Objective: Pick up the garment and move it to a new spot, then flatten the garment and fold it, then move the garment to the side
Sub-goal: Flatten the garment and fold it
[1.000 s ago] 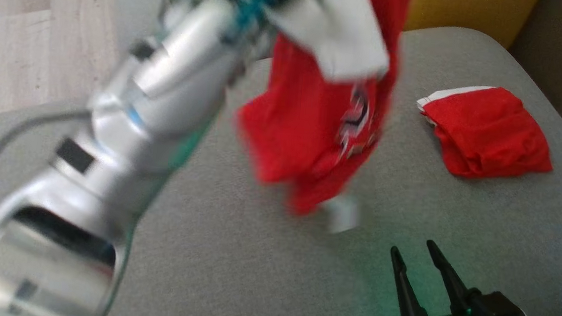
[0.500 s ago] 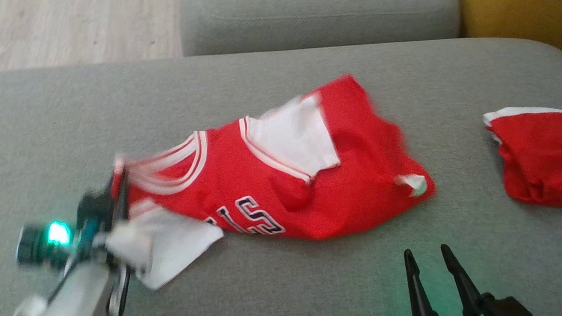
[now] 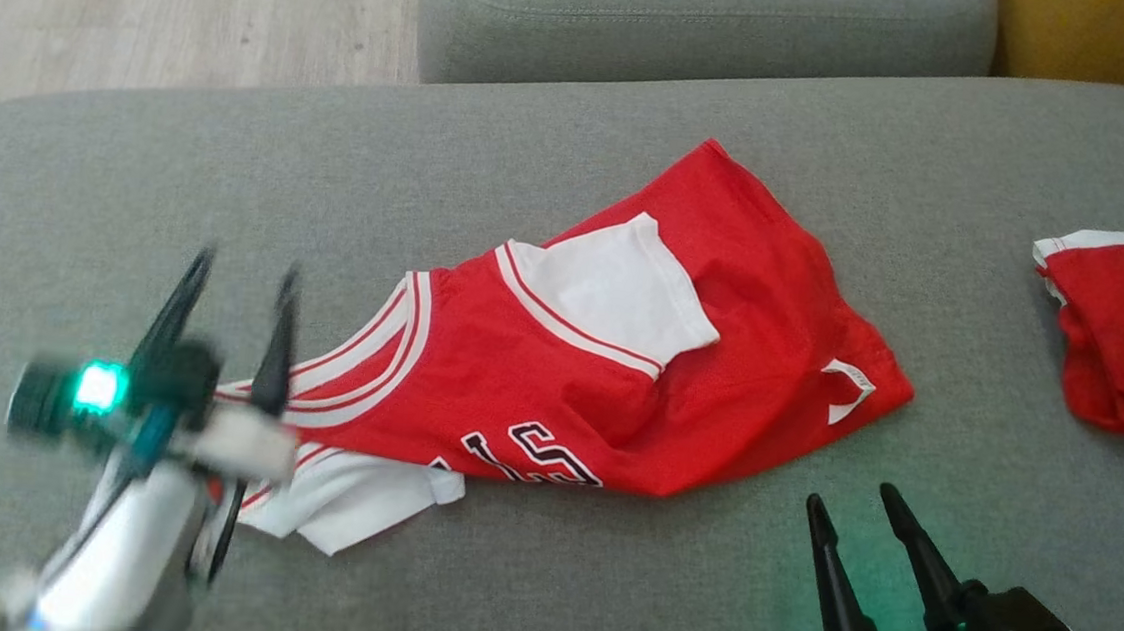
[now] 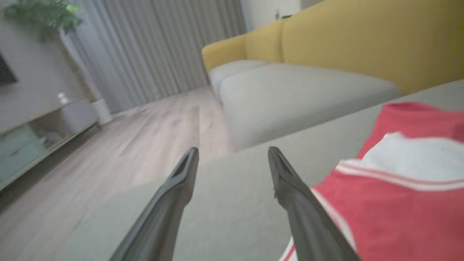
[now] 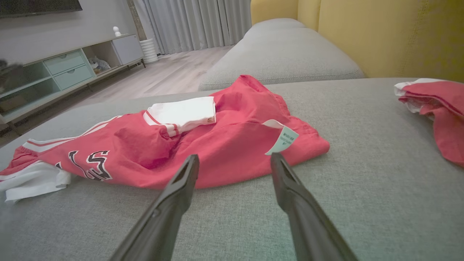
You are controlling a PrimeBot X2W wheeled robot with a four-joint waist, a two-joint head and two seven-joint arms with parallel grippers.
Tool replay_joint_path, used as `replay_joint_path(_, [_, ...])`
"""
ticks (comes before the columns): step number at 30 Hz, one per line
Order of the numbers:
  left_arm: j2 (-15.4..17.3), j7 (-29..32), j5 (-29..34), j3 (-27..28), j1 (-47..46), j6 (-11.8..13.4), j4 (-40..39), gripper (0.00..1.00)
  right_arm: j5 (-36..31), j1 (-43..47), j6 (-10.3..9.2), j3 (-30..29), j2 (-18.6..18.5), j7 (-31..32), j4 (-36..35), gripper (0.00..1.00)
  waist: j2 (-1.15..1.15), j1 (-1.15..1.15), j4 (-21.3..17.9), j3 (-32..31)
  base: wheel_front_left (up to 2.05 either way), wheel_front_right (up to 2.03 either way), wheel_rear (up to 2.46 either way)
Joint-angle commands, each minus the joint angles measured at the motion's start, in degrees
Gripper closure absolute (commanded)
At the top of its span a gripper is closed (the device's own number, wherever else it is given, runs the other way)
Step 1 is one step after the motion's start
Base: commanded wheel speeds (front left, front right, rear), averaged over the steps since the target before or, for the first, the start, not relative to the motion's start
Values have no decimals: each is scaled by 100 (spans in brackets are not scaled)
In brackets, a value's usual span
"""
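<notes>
The garment (image 3: 617, 380), a red jersey with white sleeves and dark lettering, lies crumpled on the grey sofa cushion (image 3: 575, 156); it also shows as the garment (image 5: 188, 145) in the right wrist view and the garment (image 4: 391, 188) at the right of the left wrist view. My left gripper (image 3: 242, 275) hovers open at the jersey's left end, collar side, with nothing between its fingers (image 4: 181, 181). My right gripper (image 3: 853, 499) stands open near the cushion's front edge, just short of the jersey's hem and its white tag (image 5: 282, 141).
A second red and white garment (image 3: 1123, 330), folded, lies at the cushion's right. Behind it are another grey cushion (image 3: 706, 16) and a yellow sofa back (image 5: 380, 32). Wooden floor (image 3: 145, 2) lies to the left, with a TV cabinet (image 5: 65, 69) beyond.
The left gripper swung the hanging jersey down and left, laid it on the cushion, then opened and let it go. The head camera shifted left. The right gripper stayed put.
</notes>
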Motion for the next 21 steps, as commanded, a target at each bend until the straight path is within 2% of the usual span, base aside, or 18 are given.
replay_joint_path(1, [242, 145, 151, 6, -830, -254, -518, 0, -7, -232, -4, 168, -109, -22, -151, 0, 0, 0, -52, 47, 0, 0, 0])
replay_joint_path(5, [322, 810, 451, -578, -1865, -1046, -1038, 0, -2, -336, -4, 262, -133, -22, -178, 0, 0, 0, -266, 250, 0, 0, 0])
replay_joint_path(7, [202, 1190, 413, -828, -2369, -1484, -1086, 0, 1, -434, -4, 302, -134, -22, -186, 0, 0, 0, -431, 410, 0, 0, 0])
replay_joint_path(9, [47, 1596, 202, -1108, -2807, -1760, -983, 0, 7, -549, -4, 353, -125, -22, -202, 0, 0, 0, -623, 600, 0, 0, 0])
replay_joint_path(11, [-16, 1814, 33, -1260, -2998, -1824, -872, 0, 11, -605, -4, 381, -116, -22, -209, 0, 0, 0, -728, 692, 0, 0, 0])
replay_joint_path(12, [-79, 2200, -402, -1700, -3344, -1867, -673, 0, 16, -712, -4, 453, -95, -22, -206, 0, 0, 0, -953, 874, 0, 0, 0])
replay_joint_path(13, [-79, 2200, -402, -1700, -3344, -1867, -673, 0, 16, -712, -4, 453, -95, -22, -206, 0, 0, 0, -953, 874, 0, 0, 0])
replay_joint_path(14, [-78, 2390, -733, -1981, -3486, -1870, -594, 0, 23, -758, -4, 478, -84, -22, -199, 0, 0, 0, -1059, 947, 0, 0, 0])
replay_joint_path(17, [129, 2869, -1671, -2706, -3880, -1874, -398, 0, 48, -878, -4, 534, -42, -22, -189, 0, 0, 0, -1373, 1175, 0, 0, 0])
replay_joint_path(21, [470, 3101, -2334, -3388, -4307, -1875, -35, 0, 74, -980, -4, 586, 32, -22, -183, 0, 0, 0, -1696, 1408, 0, 0, 0])
